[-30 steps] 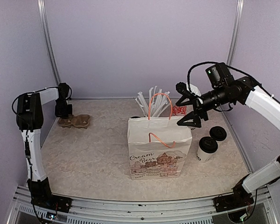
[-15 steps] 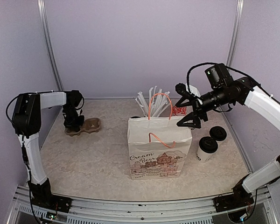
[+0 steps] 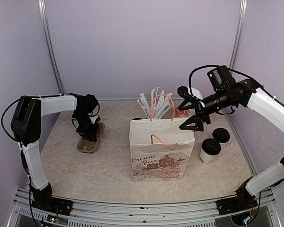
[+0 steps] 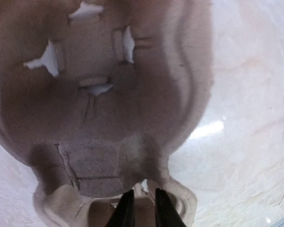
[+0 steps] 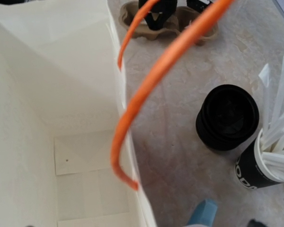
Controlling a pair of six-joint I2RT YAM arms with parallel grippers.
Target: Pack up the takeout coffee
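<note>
The paper bag [image 3: 158,151] hides the straws' [image 3: 145,101] lower ends.

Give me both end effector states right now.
Left end effector: opening, letting go of the cardboard cup carrier.
Right end effector: open, holding nothing.

Robot lab booth, plain lilac walls [image 3: 142,47], aluminium posts [image 3: 49,42], marbled tabletop [image 3: 104,161]

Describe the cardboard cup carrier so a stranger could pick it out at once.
Find the white paper bag with orange handles standing mid-table, then look to its left, where the left gripper is letting go of a tray. That is the cup carrier: moulded brown pulp, the only brown thing here, unlike the black-lidded white cups right of the bag.
</note>
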